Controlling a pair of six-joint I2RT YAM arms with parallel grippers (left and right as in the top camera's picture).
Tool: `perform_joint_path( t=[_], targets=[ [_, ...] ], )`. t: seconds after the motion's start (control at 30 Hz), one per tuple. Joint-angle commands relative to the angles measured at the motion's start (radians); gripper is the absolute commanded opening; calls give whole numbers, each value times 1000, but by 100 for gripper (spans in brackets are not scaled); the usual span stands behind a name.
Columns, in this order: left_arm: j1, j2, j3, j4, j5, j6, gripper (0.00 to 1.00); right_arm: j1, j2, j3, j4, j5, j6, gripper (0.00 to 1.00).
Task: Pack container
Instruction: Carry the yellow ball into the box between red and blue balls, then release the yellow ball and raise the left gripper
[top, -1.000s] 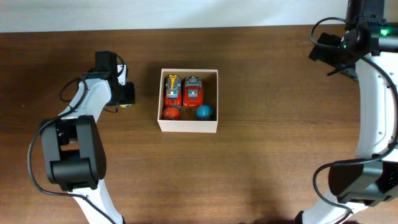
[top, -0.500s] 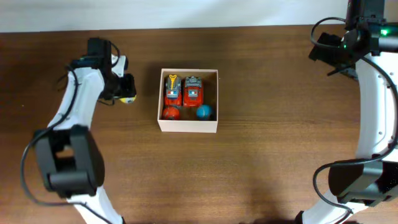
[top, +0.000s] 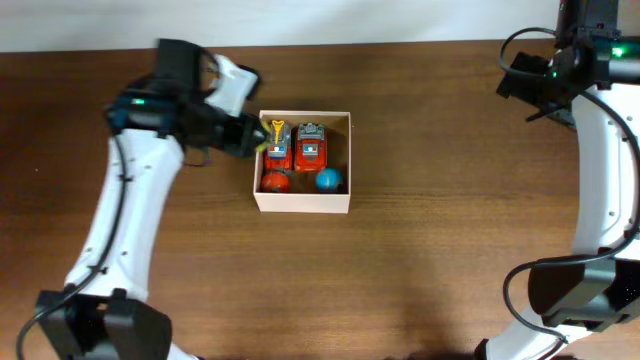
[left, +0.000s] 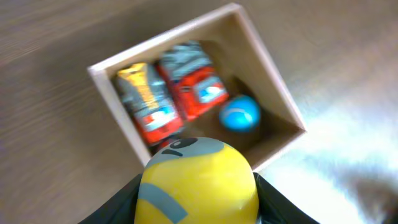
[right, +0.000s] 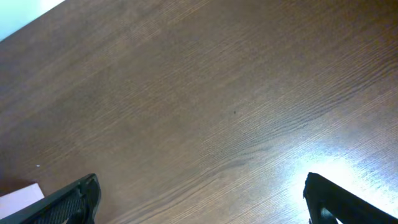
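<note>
The container (top: 302, 203) is sitting on the brown table (top: 450, 230), a little left of the middle. It is already carrying two red toy cars (top: 279, 145) side by side along its far part, with a red ball (top: 275, 182) and a blue ball (top: 328, 180) in front of them. The left gripper (top: 250, 140) is hovering at the box's far-left corner with its jaws clamped on a round yellow toy (left: 198, 186) that has a grey band. In the left wrist view, that toy is hanging above the box's near edge. The right gripper (right: 211, 202) is waiting far off to the right with its fingers spread wide over bare wood, carrying nothing.

The box is looking light and thin-walled — likely to skid on the smooth tabletop if the toy bumps a wall, and likely to dent if squeezed hard. If it is needing steadying, the best hold is probably a gentle pinch over one wall close to a corner, where cardboard is stiffest — the right wall, beside the bare strip of floor, seems the easiest to reach.
</note>
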Motion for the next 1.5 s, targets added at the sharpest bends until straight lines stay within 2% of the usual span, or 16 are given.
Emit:
perform_joint_path(
  t=[0.0, 0.2, 0.43, 0.6, 0.63, 1.3, 1.33, 1.37, 1.47],
  targets=[
    [-57, 34, -27, -1, 21, 105, 49, 0, 5, -6, 0, 9, 12, 99],
    [-104, 102, -62, 10, -51, 103, 49, 0, 5, -6, 0, 9, 12, 99],
    [-104, 183, -62, 16, -53, 103, 50, 0, 5, -6, 0, 9, 12, 99],
    [-104, 191, -62, 16, -53, 104, 81, 0, 5, -6, 0, 9, 12, 99],
    [-104, 191, -62, 16, -53, 103, 85, 0, 5, -6, 0, 9, 12, 99],
    [-104, 188, -49, 8, -53, 101, 87, 0, 5, -6, 0, 9, 12, 99],
    [-104, 183, -31, -5, -53, 87, 96, 0, 5, -6, 0, 9, 12, 99],
    [-104, 179, -16, -11, -54, 66, 100, 0, 5, -6, 0, 9, 12, 99],
    [-89, 154, 37, -23, -85, -65, 99, 0, 5, -6, 0, 9, 12, 99]
  ],
)
